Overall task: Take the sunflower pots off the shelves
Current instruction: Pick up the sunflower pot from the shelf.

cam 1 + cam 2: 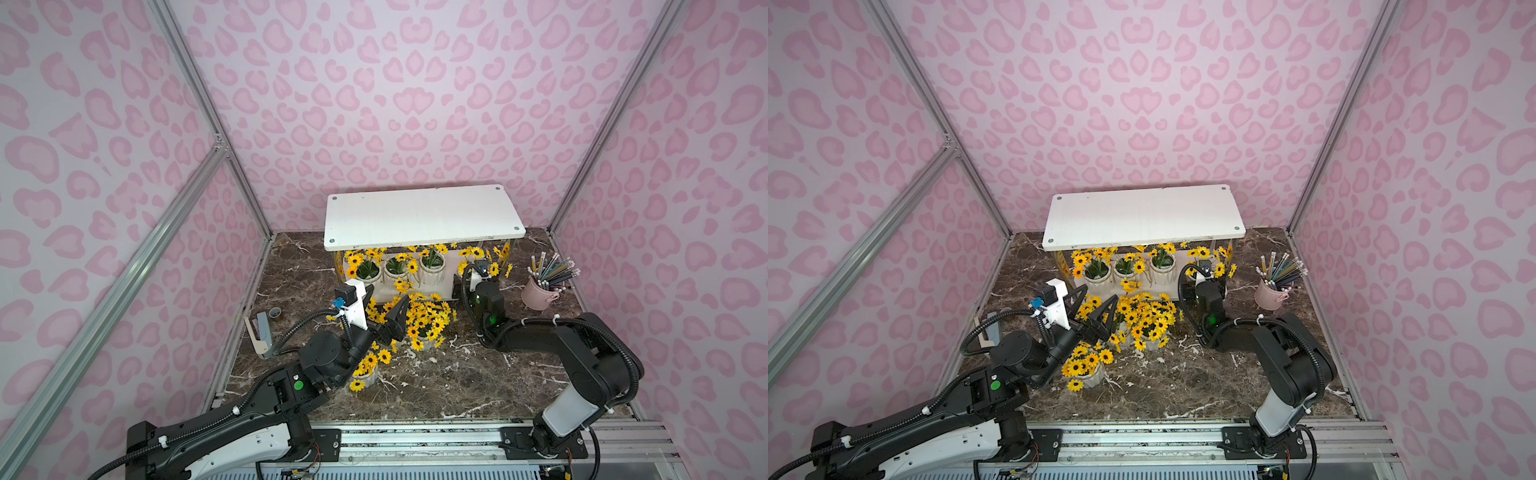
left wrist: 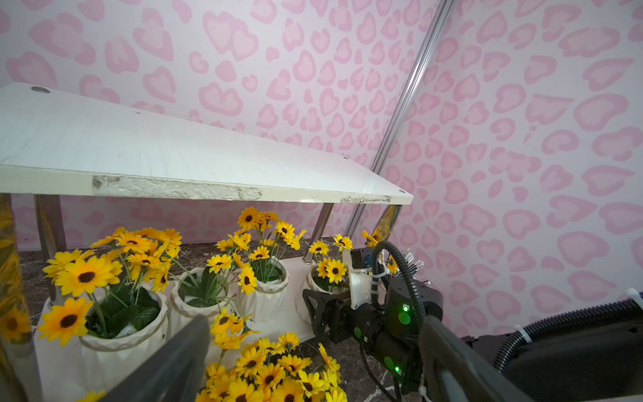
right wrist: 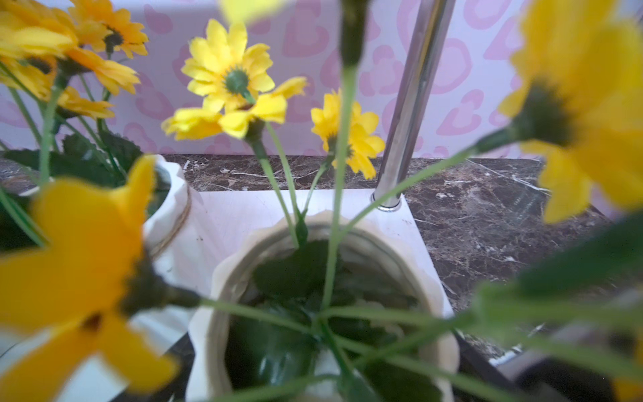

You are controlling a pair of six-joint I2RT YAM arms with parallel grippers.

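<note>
**Four pots left on the lower shelf**

Nearest us, one sunflower pot (image 1: 368, 377) stands on the bench (image 1: 436, 386), with a cluster (image 1: 424, 322) just beyond. The left fingers (image 1: 398, 318) hang released above that cluster. Farther back, four pots (image 1: 395, 268) sit on the lower shelf (image 3: 243, 215) of the shelves (image 1: 415, 216). The right fingers (image 2: 308, 299) straddle the end pot (image 3: 208, 313), spread wide; whether they press it we cannot tell. We judge the ceramic stiff, brittle and slick: grip the ribbed wall, never the soft stems
</note>
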